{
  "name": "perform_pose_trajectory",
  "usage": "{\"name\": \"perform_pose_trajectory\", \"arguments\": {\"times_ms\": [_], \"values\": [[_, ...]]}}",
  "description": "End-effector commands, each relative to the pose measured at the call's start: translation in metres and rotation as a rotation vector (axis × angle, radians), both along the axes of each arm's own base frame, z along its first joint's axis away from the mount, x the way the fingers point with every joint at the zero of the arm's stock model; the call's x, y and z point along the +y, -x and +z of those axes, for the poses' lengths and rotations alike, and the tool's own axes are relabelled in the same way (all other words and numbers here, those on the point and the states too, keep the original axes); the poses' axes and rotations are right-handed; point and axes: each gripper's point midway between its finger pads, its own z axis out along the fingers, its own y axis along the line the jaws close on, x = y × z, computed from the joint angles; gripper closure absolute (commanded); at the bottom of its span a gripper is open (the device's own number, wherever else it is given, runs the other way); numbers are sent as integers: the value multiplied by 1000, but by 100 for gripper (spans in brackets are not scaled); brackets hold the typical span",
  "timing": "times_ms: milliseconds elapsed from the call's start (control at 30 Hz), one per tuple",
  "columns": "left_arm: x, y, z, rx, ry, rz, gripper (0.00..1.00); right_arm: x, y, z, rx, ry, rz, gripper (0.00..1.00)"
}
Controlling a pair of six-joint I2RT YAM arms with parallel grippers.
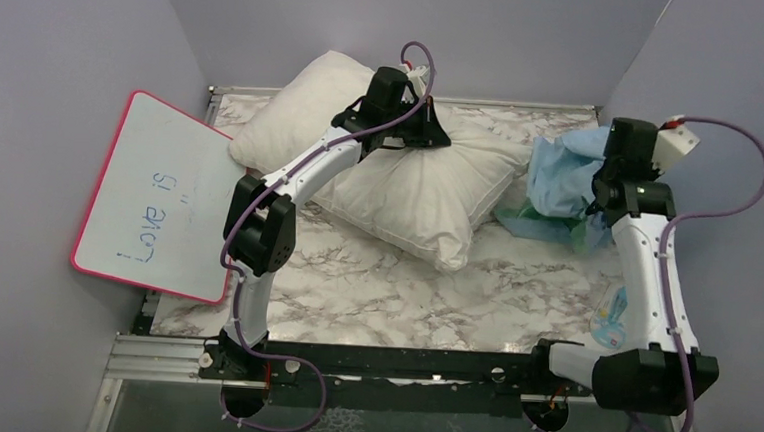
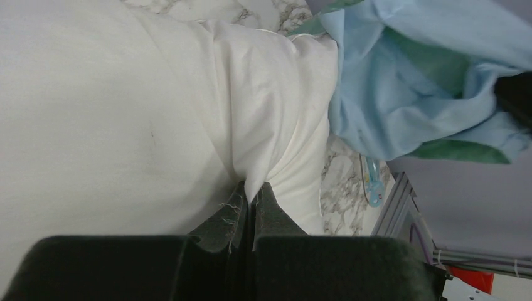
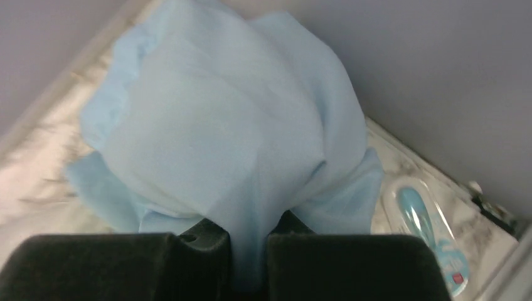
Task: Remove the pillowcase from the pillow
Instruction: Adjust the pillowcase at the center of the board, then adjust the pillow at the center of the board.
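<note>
The cream-white pillow [image 1: 400,177] lies bare across the back middle of the marble table. My left gripper [image 1: 415,128] is shut on a pinch of the pillow [image 2: 188,106] fabric near its back edge. The pillowcase [image 1: 566,177], light blue with teal-green showing at its folds, sits bunched in a heap at the back right, off the pillow. My right gripper [image 1: 600,194] is shut on a fold of the pillowcase [image 3: 232,132], which fills most of the right wrist view. In the left wrist view the pillowcase [image 2: 414,81] hangs just beyond the pillow's end.
A pink-framed whiteboard [image 1: 159,197] leans over the table's left edge. A small blue packaged item [image 1: 610,320] lies by the right arm, also visible as a packet [image 3: 433,235] near the wall. Walls close in on the back and both sides.
</note>
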Motion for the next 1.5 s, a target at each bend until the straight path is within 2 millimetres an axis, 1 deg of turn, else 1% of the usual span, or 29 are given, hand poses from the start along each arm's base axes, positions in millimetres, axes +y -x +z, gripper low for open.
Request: {"name": "perform_pose_trajectory", "arguments": {"times_ms": [0,67,133,200,233,300,367,400,500,567,600,667,700,767,833,867,900,933,967,1033,1067,1100,1167,1233,1300,1333,1367,1433,1467], "values": [[2,20,8,9,2,-61,100,-20,21,-93,206,-38,-127,95],[0,21,7,9,3,-68,100,-22,29,-127,272,-60,-169,93],[-2,23,7,9,1,-75,100,-26,35,-152,330,-50,-206,89],[-3,24,7,8,1,-76,100,-30,43,-166,372,-34,-252,88],[-3,23,7,9,1,-76,100,-33,47,-169,387,-28,-279,87],[-3,23,7,9,2,-75,100,-34,55,-164,396,-28,-314,80],[-3,23,7,9,2,-76,100,-30,49,-154,384,-38,-258,67],[-4,23,7,8,3,-77,100,-26,45,-147,372,-46,-221,61],[-4,23,7,11,2,-78,100,-13,40,-116,295,-91,-121,53],[-6,24,6,12,3,-82,100,5,33,-93,222,-122,21,48],[-7,25,6,13,2,-85,100,18,28,-83,177,-150,104,43],[-12,27,6,11,5,-96,100,50,20,-64,85,-198,303,37],[-16,30,7,11,7,-109,100,66,19,-60,59,-235,393,36],[-27,37,9,5,14,-136,100,97,21,-59,37,-333,528,35],[-39,47,13,-7,20,-174,100,122,24,-67,36,-435,624,35],[-46,54,14,-13,22,-201,100,131,26,-74,40,-473,660,35],[-54,63,16,-23,25,-237,100,136,28,-81,48,-499,681,35],[-61,74,16,-29,23,-274,100,137,30,-91,67,-515,674,35],[-68,85,16,-31,20,-308,100,136,32,-98,85,-521,656,35],[-73,98,16,-34,12,-333,100,131,37,-107,118,-513,627,34],[-73,101,15,-37,7,-335,91,129,39,-109,128,-505,617,34],[-71,102,17,-46,1,-331,76,127,41,-110,132,-501,610,33],[-64,101,24,-87,-24,-314,56,130,44,-111,130,-507,623,30],[-54,101,39,-143,-54,-293,41,138,47,-111,116,-531,662,27],[-37,97,55,-207,-98,-237,28,150,52,-115,111,-577,713,26],[-24,92,59,-244,-138,-187,20,158,54,-115,106,-604,749,25],[-9,86,66,-278,-168,-128,14,165,57,-116,101,-632,785,26],[30,66,70,-307,-236,21,8,177,62,-118,95,-677,842,25],[52,57,72,-297,-249,92,8,181,63,-119,92,-689,866,25]]}}
